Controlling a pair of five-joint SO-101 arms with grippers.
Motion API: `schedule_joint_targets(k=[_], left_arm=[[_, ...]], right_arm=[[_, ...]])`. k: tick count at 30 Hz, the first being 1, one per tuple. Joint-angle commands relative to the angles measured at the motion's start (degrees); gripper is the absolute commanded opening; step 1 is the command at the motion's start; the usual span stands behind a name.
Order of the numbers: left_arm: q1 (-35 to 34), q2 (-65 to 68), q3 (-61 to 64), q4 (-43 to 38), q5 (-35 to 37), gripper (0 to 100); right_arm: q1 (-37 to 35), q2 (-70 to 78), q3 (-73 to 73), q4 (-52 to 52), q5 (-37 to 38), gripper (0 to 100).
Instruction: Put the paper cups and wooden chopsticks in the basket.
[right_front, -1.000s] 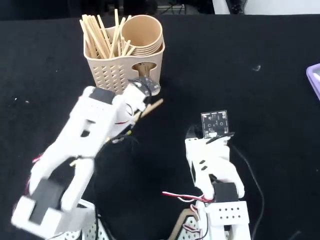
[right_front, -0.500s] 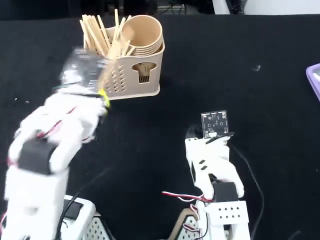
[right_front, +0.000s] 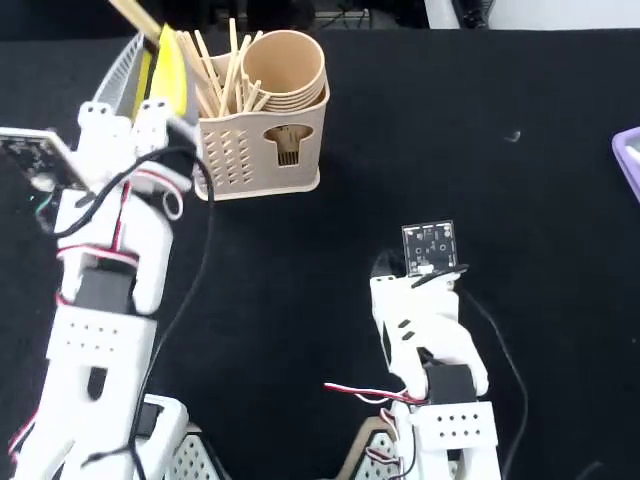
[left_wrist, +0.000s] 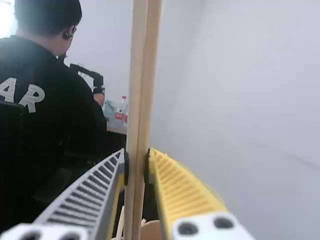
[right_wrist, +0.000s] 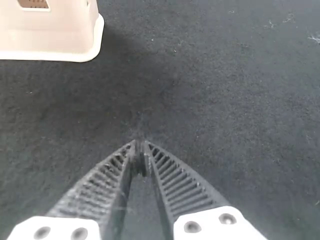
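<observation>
Left gripper (right_front: 150, 72) was raised at the far left of the table (right_front: 520, 300), just left of the basket (right_front: 262, 150). Its jaws were pinched narrow on a pair of wooden chopsticks (left_wrist: 141, 75). In the left wrist view the two sticks lay side by side, gripped flat between the grey and yellow jaws, and ran on well past the tips. From the high view the free end (right_front: 135, 14) slanted up and to the far left, clear of the basket rim.

The basket already held a stack of paper cups (right_front: 286, 62) on its right side. A bundle of chopsticks (right_front: 205, 72) stood fanned on its left side.

Right gripper (right_wrist: 138, 156) was closed on nothing, low over bare table, near and right of the basket.

Handling, as judged:
- The sticks look light, stiff and smooth.
- A pinch this far from the free end leaves a long lever, so they could swivel or slide in the jaws.
- A hold nearer mid-length would steady them.
- The sticks standing in the basket may deflect the end as it goes in.
</observation>
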Motion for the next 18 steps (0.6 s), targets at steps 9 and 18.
schedule_joint_targets(k=[9,18], left_arm=[[-4.53,24.97,-18.51,-3.96,0.62,3],[-4.44,30.15,-19.82,10.46,1.05,18]], right_arm=[[0.62,-1.54,-0.48,-1.58,-0.18,1.2],[0.62,-1.54,-0.48,-1.58,-0.18,1.2]])
